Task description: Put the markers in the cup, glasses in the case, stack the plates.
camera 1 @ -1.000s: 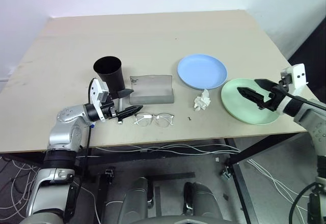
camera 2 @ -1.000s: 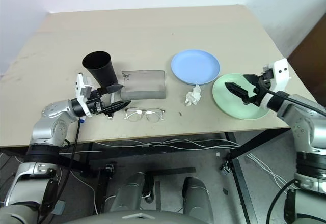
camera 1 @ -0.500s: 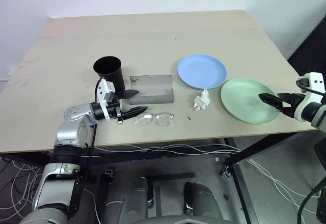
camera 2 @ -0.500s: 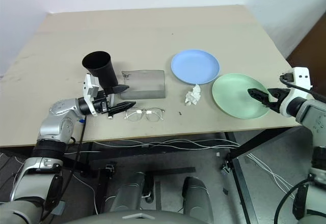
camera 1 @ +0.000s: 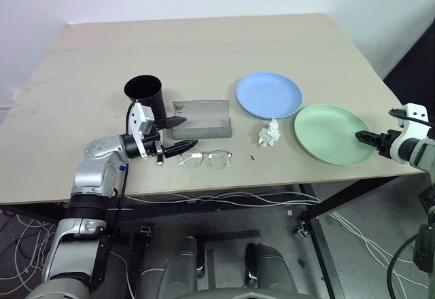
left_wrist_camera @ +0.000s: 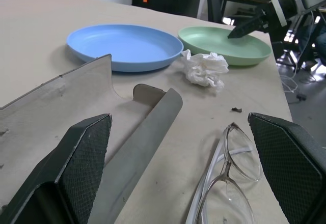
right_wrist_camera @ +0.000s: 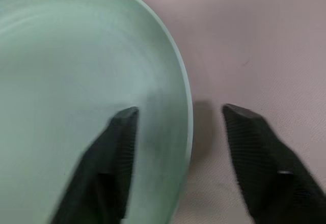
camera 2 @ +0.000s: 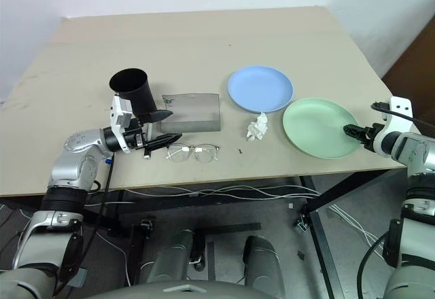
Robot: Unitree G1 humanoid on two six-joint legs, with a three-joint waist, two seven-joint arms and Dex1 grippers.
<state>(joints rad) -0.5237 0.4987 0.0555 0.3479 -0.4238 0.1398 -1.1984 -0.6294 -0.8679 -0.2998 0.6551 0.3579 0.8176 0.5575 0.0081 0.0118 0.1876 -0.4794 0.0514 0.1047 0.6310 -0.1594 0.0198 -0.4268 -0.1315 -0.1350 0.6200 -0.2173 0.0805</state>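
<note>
Right claw (right_wrist_camera: pixel 175 127) apart, straddling right rim of pale mint green round plate (camera 1: pixel 329 132); looks light, stiff, slippery — pinch rim.

Green plate (right_wrist_camera: pixel 76 81) cut off

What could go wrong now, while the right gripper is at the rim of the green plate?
1. The right gripper straddles the rim of the green plate, which lies near the table edge; a poor grip may push it off.
2. The tissue touches the blue plate and could get trapped when stacking.
3. The left gripper hovers by the glasses and may knock them.
</note>
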